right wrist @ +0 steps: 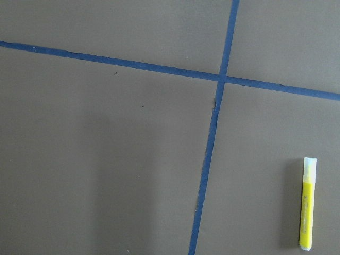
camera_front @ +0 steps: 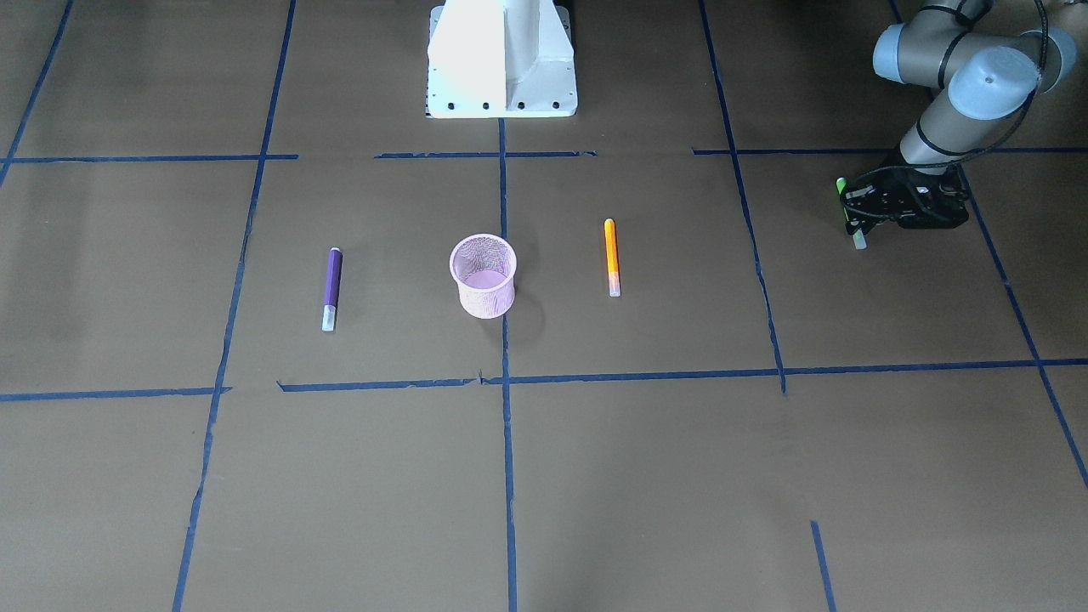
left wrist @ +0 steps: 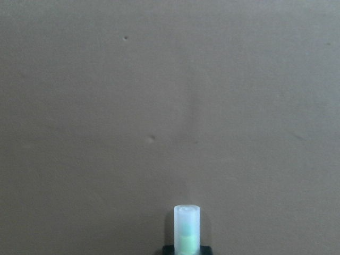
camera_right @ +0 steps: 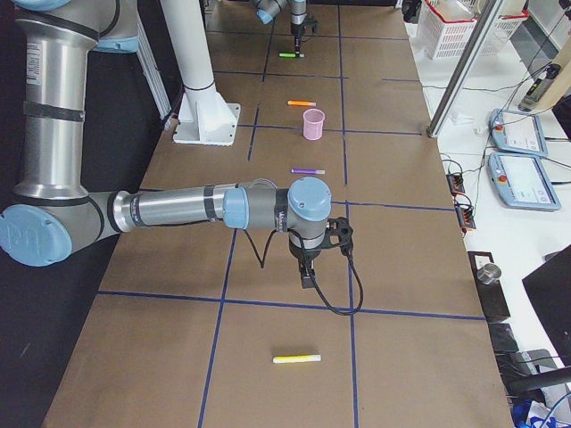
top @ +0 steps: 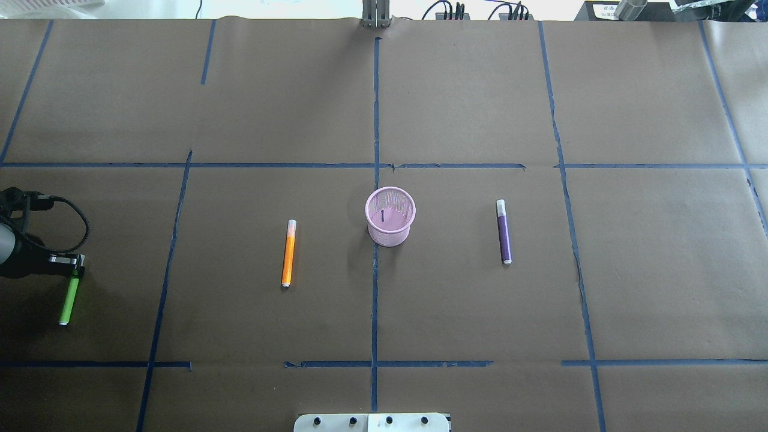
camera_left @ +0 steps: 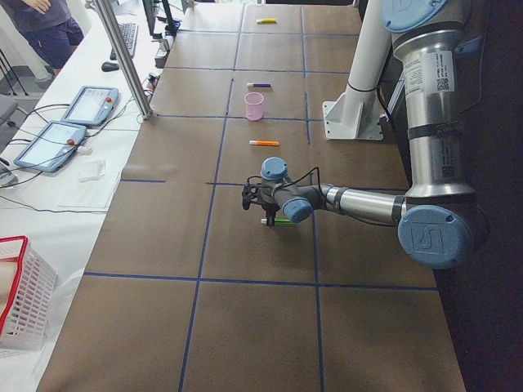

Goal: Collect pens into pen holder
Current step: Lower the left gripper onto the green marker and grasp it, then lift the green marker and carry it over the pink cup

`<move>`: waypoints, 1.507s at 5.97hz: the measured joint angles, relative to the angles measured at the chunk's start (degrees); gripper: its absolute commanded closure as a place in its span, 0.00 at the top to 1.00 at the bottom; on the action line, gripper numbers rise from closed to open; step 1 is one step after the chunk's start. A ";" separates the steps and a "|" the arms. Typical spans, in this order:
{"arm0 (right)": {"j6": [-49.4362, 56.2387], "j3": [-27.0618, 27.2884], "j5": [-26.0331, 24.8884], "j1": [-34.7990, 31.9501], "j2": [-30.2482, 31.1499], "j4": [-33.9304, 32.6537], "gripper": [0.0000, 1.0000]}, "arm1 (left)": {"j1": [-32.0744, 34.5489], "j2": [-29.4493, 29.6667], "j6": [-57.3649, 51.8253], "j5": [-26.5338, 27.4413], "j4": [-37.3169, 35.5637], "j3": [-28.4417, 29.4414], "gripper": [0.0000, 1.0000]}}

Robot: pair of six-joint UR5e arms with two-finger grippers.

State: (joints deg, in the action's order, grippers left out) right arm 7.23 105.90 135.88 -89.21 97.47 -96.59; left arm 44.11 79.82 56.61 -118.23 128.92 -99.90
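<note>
The pink mesh pen holder [camera_front: 483, 274] [top: 390, 215] stands upright at the table's middle. An orange pen [camera_front: 610, 257] [top: 288, 253] lies on the left arm's side of it, and a purple pen [camera_front: 331, 287] [top: 504, 231] lies on the other side. My left gripper [camera_front: 852, 212] [top: 76, 268] is far out at the table's left end, shut on a green pen [top: 69, 300] whose pale cap [left wrist: 186, 228] pokes out between the jaws. A yellow pen [right wrist: 307, 210] [camera_right: 296, 359] lies beyond my right gripper [camera_right: 308, 276]; whether that gripper is open or shut, I cannot tell.
The white robot base [camera_front: 501, 76] sits behind the holder. Blue tape lines [top: 375, 288] grid the brown paper. Beside the table are tablets [camera_left: 49, 143], a metal post [camera_left: 122, 57], a red-rimmed basket [camera_left: 20, 294] and a person [camera_left: 45, 20].
</note>
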 measured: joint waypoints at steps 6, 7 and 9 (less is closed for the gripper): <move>-0.02 0.15 0.00 0.00 0.00 0.00 1.00 | 0.25 15.18 -0.51 9.49 1.31 -11.75 0.07; -0.05 0.17 0.00 0.00 0.00 0.00 1.00 | -0.55 20.12 0.35 13.30 1.18 -12.58 0.05; -0.10 0.18 0.07 0.00 0.00 0.00 1.00 | -6.98 29.15 4.00 29.17 -1.18 -12.74 0.04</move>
State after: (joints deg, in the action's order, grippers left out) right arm 7.13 106.09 135.94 -89.21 97.47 -96.59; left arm 37.13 108.97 60.60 -89.05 127.74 -112.63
